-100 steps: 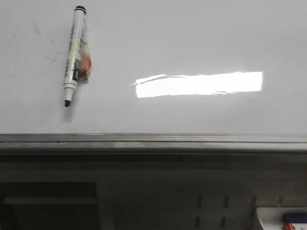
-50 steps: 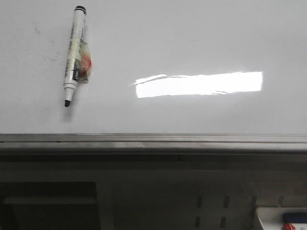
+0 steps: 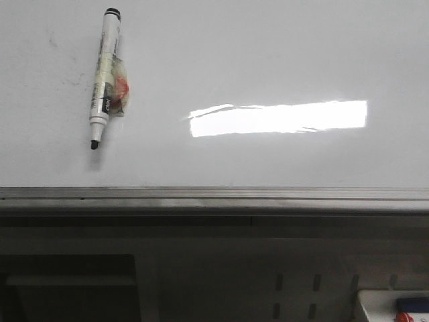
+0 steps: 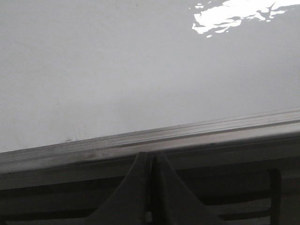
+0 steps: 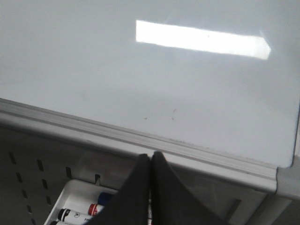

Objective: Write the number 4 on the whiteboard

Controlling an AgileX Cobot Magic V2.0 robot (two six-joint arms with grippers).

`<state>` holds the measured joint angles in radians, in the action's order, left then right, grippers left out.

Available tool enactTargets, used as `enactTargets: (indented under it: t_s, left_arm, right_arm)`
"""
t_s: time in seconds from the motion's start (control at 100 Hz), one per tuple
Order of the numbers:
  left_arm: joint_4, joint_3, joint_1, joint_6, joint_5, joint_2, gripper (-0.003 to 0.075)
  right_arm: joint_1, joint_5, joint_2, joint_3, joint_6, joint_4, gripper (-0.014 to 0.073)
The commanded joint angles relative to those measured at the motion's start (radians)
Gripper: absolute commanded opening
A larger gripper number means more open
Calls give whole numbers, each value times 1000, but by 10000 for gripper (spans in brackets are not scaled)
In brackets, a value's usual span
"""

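Note:
The whiteboard (image 3: 268, 54) fills the upper part of the front view, glossy white with a grey metal rim (image 3: 214, 196) and a bright light reflection. No number 4 shows on it. A white marker (image 3: 104, 77) with a black uncapped tip lies on the board at far left, with a crumpled bit of clear and red wrapping beside it. Neither gripper shows in the front view. My left gripper (image 4: 150, 157) is shut and empty, just short of the board's near rim (image 4: 150, 140). My right gripper (image 5: 151, 155) is shut and empty, at the rim (image 5: 140, 140) near the board's right corner.
A small white tray (image 5: 77, 197) with markers, one red-capped (image 5: 96, 208), sits below the board's front edge on the right, under my right gripper; it also shows in the front view (image 3: 392, 305). A perforated grey panel (image 3: 295, 282) lies in front of the rim.

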<state>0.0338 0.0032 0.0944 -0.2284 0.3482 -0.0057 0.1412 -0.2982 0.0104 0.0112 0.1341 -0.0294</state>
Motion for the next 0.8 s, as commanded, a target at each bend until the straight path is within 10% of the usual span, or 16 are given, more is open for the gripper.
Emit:
enactTargets:
  t_s: [0.0, 0.34, 0.79]
  left_arm:
    - [11, 36, 4, 7, -43, -24, -20]
    - [-11, 36, 4, 9, -68, -24, -20]
    - [-1266, 34, 4, 13, -255, -24, -20]
  right_arm:
    - [-7, 152, 14, 23, 1, -19, -66]
    - [-7, 366, 14, 23, 1, 42, -66]
    - [-7, 414, 14, 5, 1, 457, -66]
